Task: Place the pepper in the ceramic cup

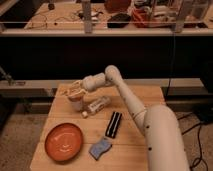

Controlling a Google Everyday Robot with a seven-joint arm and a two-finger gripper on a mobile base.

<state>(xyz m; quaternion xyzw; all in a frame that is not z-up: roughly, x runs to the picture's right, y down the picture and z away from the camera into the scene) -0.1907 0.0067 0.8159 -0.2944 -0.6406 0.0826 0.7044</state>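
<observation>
Wore smooth off-white casing along the whole rounded tubular arm (131,107), swelling to a bulbous pale shoulder housing (162,137) low on the right. Ended in a tan, pale two-finger gripper (74,90) above the table's far-left part.
</observation>
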